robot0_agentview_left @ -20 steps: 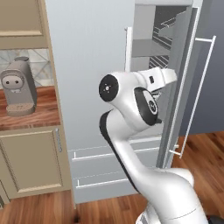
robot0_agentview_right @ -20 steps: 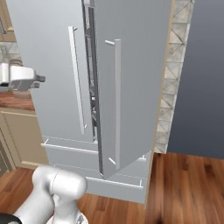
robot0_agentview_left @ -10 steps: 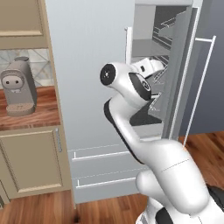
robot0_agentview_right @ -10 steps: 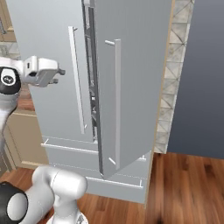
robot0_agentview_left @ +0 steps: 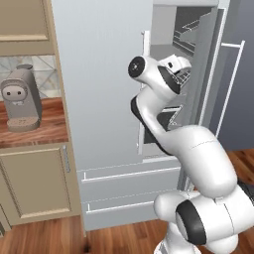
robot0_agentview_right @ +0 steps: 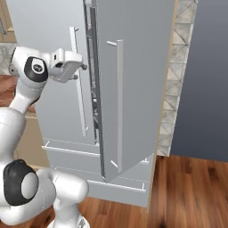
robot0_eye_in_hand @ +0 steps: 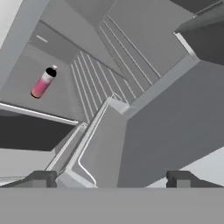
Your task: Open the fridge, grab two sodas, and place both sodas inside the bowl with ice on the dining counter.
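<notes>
One fridge (robot0_agentview_right: 133, 80) door ajar.

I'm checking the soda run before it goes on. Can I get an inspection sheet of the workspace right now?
Surface: wooden counter left of the fridge, carrying a coffee machine.
Job's things: fridge with right door ajar, wire shelves inside; one soda, a pink bottle with dark cap, on a fridge shelf; bowl, dining counter: nothing seen.
Clutter: nothing seen.
Grippers: gripper open, empty, pointed into the fridge opening.
Cables: nothing seen.
Surroundings: beige cabinet, wood floor, tiled wall strip.
</notes>
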